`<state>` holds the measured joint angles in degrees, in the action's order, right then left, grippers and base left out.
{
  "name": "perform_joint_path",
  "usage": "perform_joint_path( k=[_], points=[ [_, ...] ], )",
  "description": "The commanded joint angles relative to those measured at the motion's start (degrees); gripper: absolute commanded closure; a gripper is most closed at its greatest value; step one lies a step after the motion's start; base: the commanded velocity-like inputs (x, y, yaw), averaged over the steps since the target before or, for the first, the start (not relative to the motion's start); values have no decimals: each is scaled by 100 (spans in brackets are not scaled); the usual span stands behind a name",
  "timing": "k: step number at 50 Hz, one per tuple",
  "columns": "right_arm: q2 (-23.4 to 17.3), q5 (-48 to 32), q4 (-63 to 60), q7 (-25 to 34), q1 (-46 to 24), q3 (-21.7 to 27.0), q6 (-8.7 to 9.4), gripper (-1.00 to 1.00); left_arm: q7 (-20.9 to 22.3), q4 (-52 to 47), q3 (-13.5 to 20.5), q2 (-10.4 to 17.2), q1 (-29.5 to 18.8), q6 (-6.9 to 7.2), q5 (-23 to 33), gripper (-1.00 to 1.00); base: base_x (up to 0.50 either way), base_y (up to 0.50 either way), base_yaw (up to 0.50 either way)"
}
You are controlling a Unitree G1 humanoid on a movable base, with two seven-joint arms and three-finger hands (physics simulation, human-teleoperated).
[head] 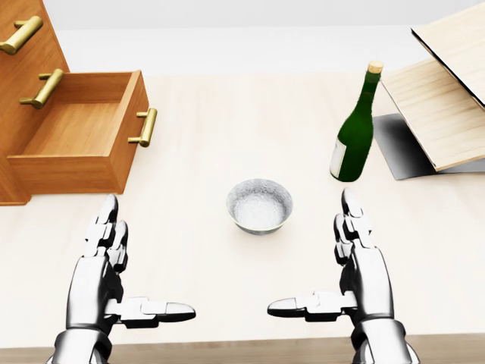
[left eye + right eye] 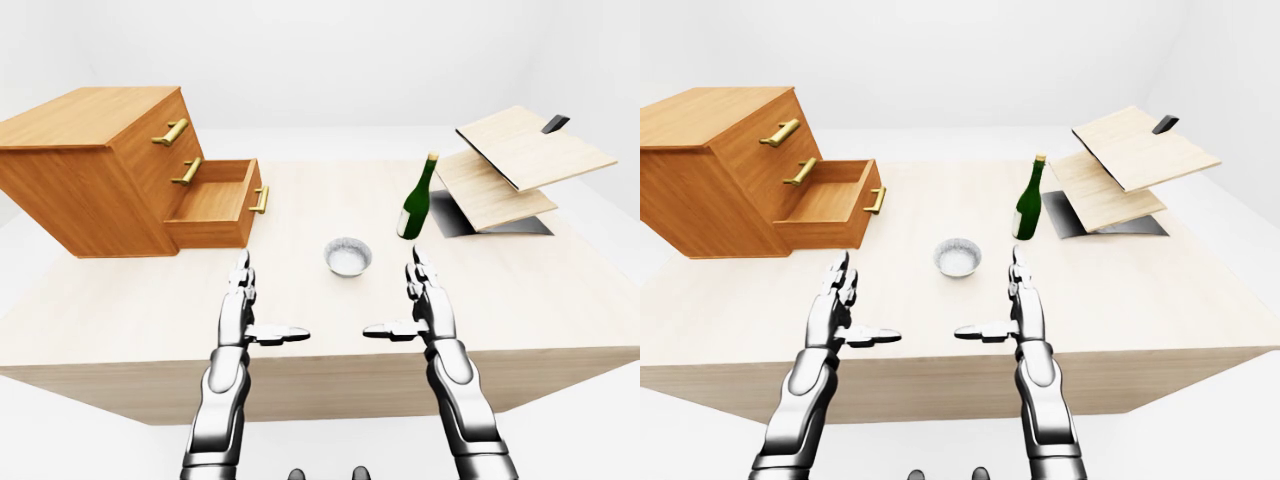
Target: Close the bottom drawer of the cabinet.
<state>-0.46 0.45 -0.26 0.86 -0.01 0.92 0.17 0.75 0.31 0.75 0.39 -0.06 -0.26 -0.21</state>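
Note:
A wooden cabinet (image 2: pixel 90 170) with brass handles stands at the table's upper left. Its bottom drawer (image 1: pixel 83 140) is pulled out and holds nothing that I can see; its brass handle (image 1: pixel 145 127) faces right. The two drawers above it are pushed in. My left hand (image 1: pixel 114 265) hovers open, fingers straight and thumb pointing right, below the drawer and apart from it. My right hand (image 1: pixel 341 262) mirrors it at lower right, open, holding nothing.
A small grey bowl (image 1: pixel 259 205) sits between my hands, a little above them. A green bottle (image 1: pixel 355 133) stands upright at right. Beyond it, light wooden boards (image 2: pixel 520 160) lean over a dark plate. The table's near edge (image 2: pixel 320 365) runs under my forearms.

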Motion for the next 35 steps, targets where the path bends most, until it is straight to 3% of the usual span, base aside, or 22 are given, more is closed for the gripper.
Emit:
perform_joint_path(
  k=[1, 9, 11, 13, 18, 24, 27, 30, 35],
  points=[
    [-95, 92, -205, 134, 16, 189, 145, -100, 108, 217, 117, 62, -41, -146, -12, -100, 0, 0, 0],
    [-91, 107, -338, 145, 63, 212, 184, -100, 104, 208, 105, 55, -24, -147, -9, -100, 0, 0, 0],
    [-97, 140, -522, 138, 97, 247, 259, -100, 105, 213, 103, 56, -19, -153, -9, -100, 0, 0, 0],
    [-124, 170, -983, 45, 142, 368, 470, -100, 104, 238, 101, 55, -23, -173, -8, -100, 0, 0, 0],
    [-186, 352, -1836, -38, 194, 703, 483, -100, 102, 255, 97, 54, -23, -183, -1, -100, 0, 0, 0],
    [-347, 971, -3065, -227, 169, 1627, 483, -100, 100, 249, 92, 52, -15, -183, 5, -100, 0, 0, 0],
    [-495, 1568, -3716, -434, 94, 2355, 483, -100, 98, 275, 78, 47, -17, -199, 18, -100, 0, 0, 0],
    [-596, 1897, -4029, -539, 84, 2674, 483, -100, 95, 350, 82, 50, -40, -248, 23, -100, 0, 0, 0],
    [-728, 2386, -4390, -704, 74, 3102, 483, -100, 93, 274, 95, 56, -38, -180, 10, -100, 0, 0, 0]
  ],
)
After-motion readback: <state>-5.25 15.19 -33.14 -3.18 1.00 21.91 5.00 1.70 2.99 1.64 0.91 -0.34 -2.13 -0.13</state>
